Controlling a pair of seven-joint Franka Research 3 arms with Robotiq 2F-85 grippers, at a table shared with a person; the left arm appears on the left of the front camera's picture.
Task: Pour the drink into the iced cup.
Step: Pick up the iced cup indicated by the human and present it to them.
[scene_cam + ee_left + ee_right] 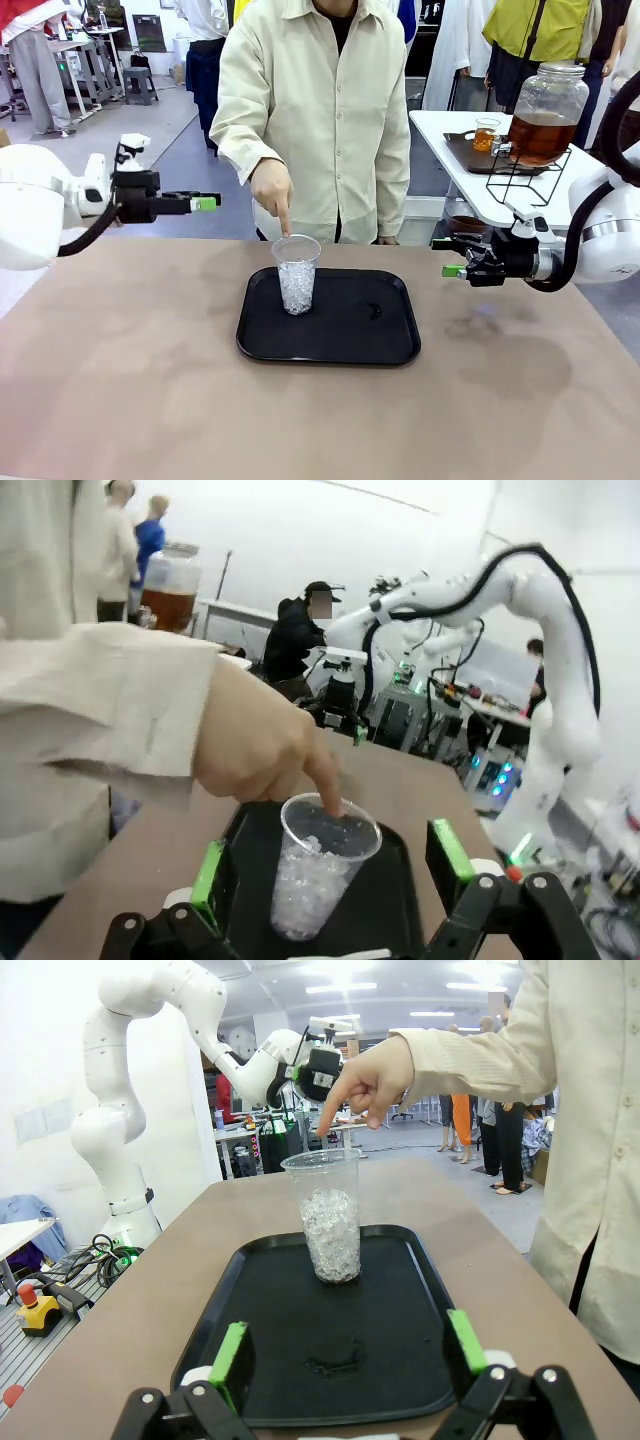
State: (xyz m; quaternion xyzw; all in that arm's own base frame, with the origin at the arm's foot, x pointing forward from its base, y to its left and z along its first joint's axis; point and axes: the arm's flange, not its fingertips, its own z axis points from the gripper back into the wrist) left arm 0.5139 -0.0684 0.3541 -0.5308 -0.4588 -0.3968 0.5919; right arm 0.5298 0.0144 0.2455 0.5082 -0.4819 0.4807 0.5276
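Front view: iced cup (297,272) upright, mouth up.

At the iced cup (297,275), you see the person's forefinger (322,780) reach the rim; contact cannot be told. Right of the cup, a dark speck (374,311) on the tray (330,345) is too small to identify.
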